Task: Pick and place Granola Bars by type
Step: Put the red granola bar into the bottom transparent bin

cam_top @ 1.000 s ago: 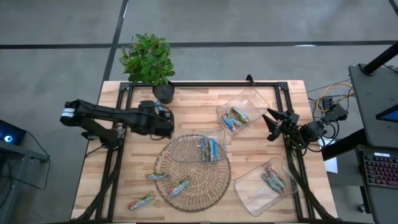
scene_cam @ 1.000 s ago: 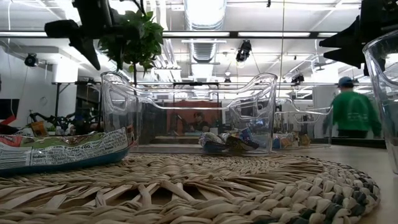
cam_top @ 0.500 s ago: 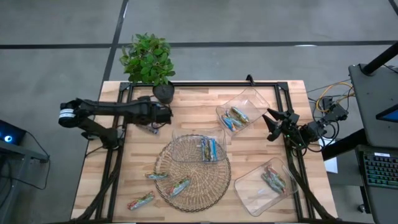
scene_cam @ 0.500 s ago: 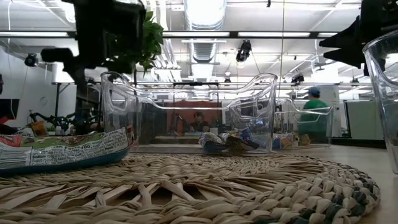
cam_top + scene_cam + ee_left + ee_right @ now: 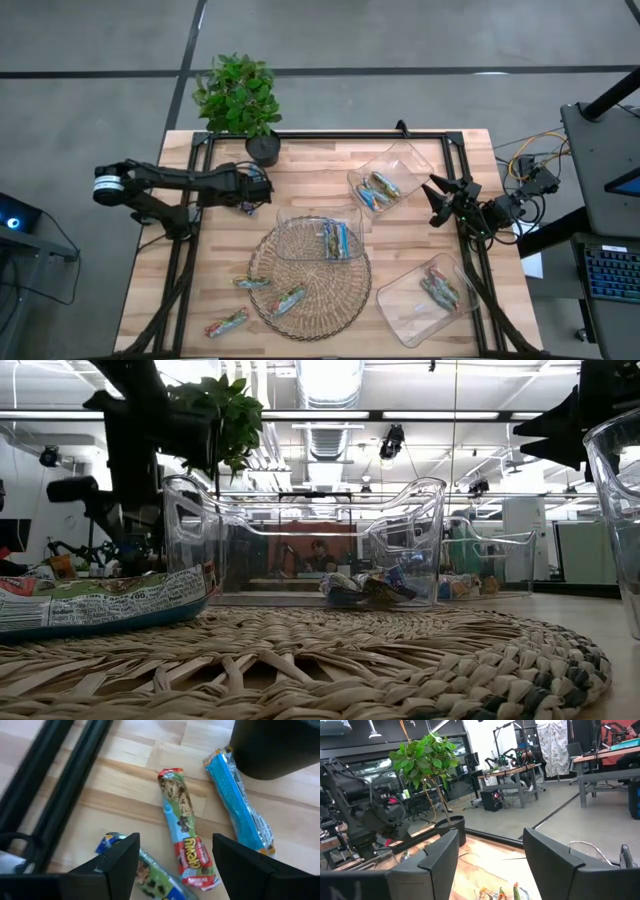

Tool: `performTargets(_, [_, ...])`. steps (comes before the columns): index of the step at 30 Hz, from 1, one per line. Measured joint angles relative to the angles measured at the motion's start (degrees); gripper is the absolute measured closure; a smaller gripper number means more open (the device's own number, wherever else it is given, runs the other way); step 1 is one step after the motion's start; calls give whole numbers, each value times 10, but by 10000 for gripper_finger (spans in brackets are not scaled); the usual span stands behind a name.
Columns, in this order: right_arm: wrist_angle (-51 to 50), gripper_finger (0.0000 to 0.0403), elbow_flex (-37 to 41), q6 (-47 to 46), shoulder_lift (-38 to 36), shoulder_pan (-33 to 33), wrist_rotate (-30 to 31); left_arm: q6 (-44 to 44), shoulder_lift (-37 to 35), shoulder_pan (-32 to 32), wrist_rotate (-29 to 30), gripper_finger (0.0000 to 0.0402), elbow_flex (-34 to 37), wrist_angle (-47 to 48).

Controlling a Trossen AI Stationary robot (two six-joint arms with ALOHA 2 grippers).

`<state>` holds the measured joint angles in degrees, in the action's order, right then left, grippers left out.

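Observation:
Three granola bars lie flat on the wood beside the black plant pot point(image 5: 275, 745): a red-and-tan one point(image 5: 182, 827), a blue one point(image 5: 240, 802) and a green-blue one point(image 5: 145, 870), partly behind a finger. My left gripper point(image 5: 175, 870) hangs open just above them, pointing steeply down, at the table's far left point(image 5: 262, 188). More bars lie loose near the front left point(image 5: 227, 323) and on the wicker mat point(image 5: 287, 299). My right gripper point(image 5: 437, 200) waits open at the right edge.
Three clear trays hold bars: one on the mat point(image 5: 325, 235), one at the far right point(image 5: 385, 180), one at the near right point(image 5: 430, 290). The potted plant point(image 5: 240, 95) stands right behind my left gripper. Black frame rails point(image 5: 65, 780) run along the table's left side.
My left gripper has come down and drawn a little toward the far left, over the bars beside the plant pot, tipping more steeply downward. It has stayed open. No bar has moved.

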<state>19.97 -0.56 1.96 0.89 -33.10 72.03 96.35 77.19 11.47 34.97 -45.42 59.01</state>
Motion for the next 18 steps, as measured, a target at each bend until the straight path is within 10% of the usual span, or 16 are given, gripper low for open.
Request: performTargets(18, [0, 193, 0, 0, 0, 0, 0, -18, 0, 36, -2, 170, 97, -171])
